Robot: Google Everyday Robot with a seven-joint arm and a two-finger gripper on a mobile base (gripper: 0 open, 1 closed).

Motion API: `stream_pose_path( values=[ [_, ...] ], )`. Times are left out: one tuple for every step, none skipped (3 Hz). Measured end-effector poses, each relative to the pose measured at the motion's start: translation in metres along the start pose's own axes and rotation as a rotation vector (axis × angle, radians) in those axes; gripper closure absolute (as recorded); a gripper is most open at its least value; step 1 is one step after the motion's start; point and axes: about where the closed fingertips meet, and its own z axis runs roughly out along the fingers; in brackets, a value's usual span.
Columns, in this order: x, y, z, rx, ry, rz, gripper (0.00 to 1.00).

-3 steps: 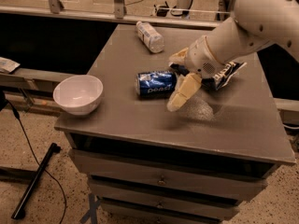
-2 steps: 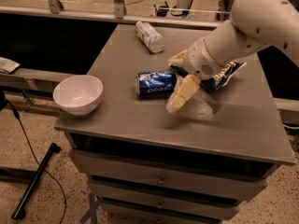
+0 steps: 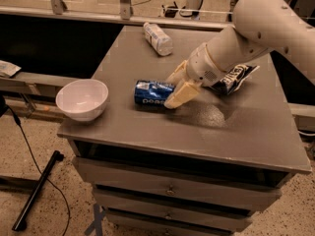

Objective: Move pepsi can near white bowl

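Leftward since a second ago, my gripper and the pepsi can have slid a little toward the white bowl, which has not moved. Nearest, that bowl sits upright by the front left corner of the table. At its three o'clock, apart from it, the can lies on its side, and my two fingers are closing on its right end. A chip bag lies at two o'clock from the can, partly under my arm. A bottle lies at twelve o'clock by the far edge.

Fingers w/ pepsi can slid left, seemingly.
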Motion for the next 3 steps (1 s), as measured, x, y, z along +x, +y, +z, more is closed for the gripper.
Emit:
stream_pose_path(
  values=[
    [-0.007,0.000,0.000,0.006,-0.021,-0.025,0.72],
    [-0.017,0.001,-0.004,0.012,-0.055,-0.046,0.95],
    [-0.033,0.003,-0.018,0.023,-0.112,-0.066,1.00]
  ],
)
